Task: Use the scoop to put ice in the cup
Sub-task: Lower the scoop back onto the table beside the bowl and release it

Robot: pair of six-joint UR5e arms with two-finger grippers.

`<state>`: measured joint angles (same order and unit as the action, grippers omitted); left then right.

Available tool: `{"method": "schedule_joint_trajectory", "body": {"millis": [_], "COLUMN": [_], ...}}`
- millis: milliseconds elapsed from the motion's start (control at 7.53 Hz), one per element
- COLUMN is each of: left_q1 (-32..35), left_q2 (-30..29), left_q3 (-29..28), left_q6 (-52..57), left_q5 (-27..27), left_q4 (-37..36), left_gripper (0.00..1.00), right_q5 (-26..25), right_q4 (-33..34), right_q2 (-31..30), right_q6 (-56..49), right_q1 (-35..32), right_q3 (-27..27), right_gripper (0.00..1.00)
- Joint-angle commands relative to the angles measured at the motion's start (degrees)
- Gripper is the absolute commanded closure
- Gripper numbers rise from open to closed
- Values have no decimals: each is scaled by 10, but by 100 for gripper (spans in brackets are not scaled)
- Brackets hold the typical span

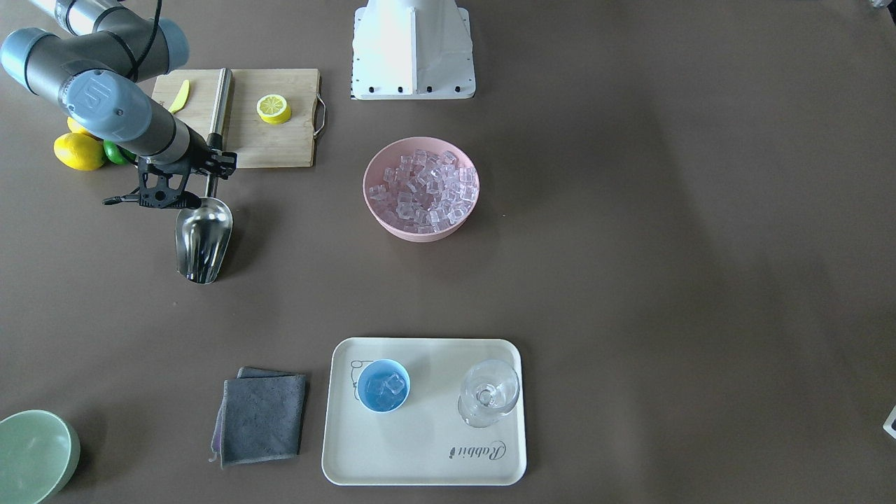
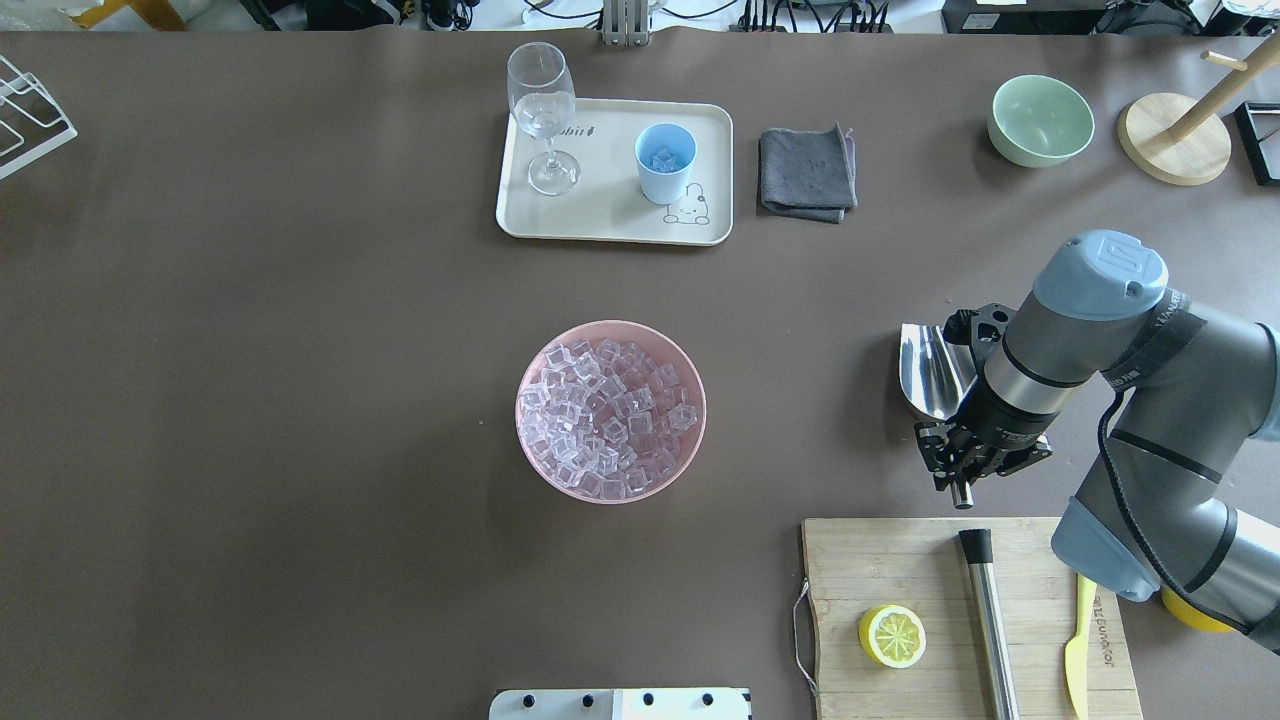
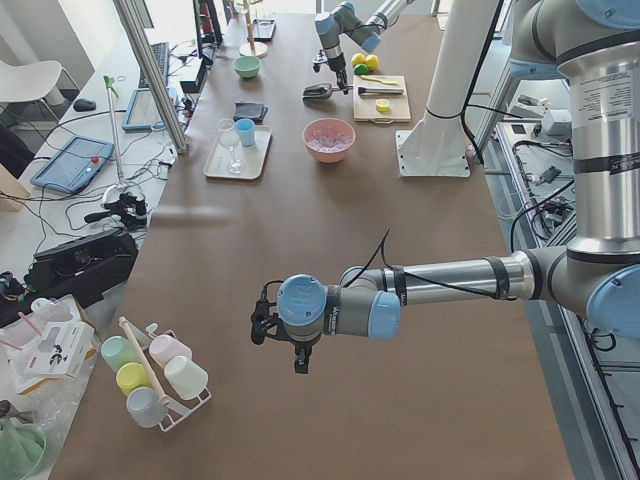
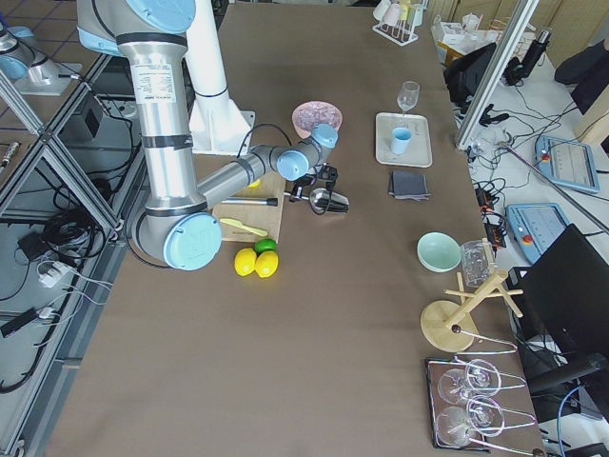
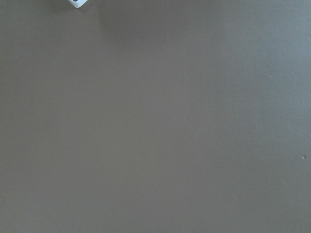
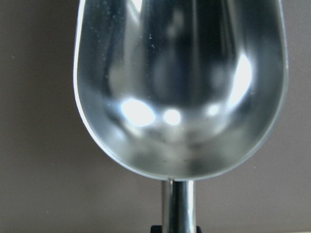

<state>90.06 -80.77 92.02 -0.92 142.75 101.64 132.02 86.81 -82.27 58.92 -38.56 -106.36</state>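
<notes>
right jaws clamp the rod handle of the scoop (image 1: 204, 241), its empty trough just ahead of them. ice (image 1: 422, 187) and cup (image 1: 383, 386) sit well apart from them. left jaws: empty, cannot tell if open or closed.

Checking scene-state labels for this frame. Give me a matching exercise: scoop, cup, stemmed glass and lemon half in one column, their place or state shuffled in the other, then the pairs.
Things:
1. scoop
2. cup
3. stemmed glass
4. lemon half

Place or state:
A. on the cutting board
B. on the tray, empty
C. in the right tool, trough empty
D. on the tray, ice inside

Pairs: 1-C, 2-D, 3-B, 4-A
</notes>
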Motion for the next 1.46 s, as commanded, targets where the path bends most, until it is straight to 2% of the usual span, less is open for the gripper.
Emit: {"method": "schedule_joint_trajectory", "body": {"millis": [0,133,797,1062,1328], "left_q1": [-4,-4,2,2,2], "left_q2": [-2,-3,-3,-2,-2], "left_q3": [-2,-3,0,1,5], "left_q6": [-1,-1,0,0,-1], "left_q5": [-19,-31,-28,-29,-28], "left_q4": [0,0,0,0,0], "left_gripper": [2,2,2,2,2], "right_q5": [2,4,4,5,0], "right_q4": [0,-1,5,6,6], "right_q2": [4,8,8,4,-26], "right_q6": [1,-1,-8,-20,-128], "right_q1": [1,2,-19,-76,-147], "right_q3": [2,3,-18,-18,-18], "right_gripper": [18,1,1,1,1]}}
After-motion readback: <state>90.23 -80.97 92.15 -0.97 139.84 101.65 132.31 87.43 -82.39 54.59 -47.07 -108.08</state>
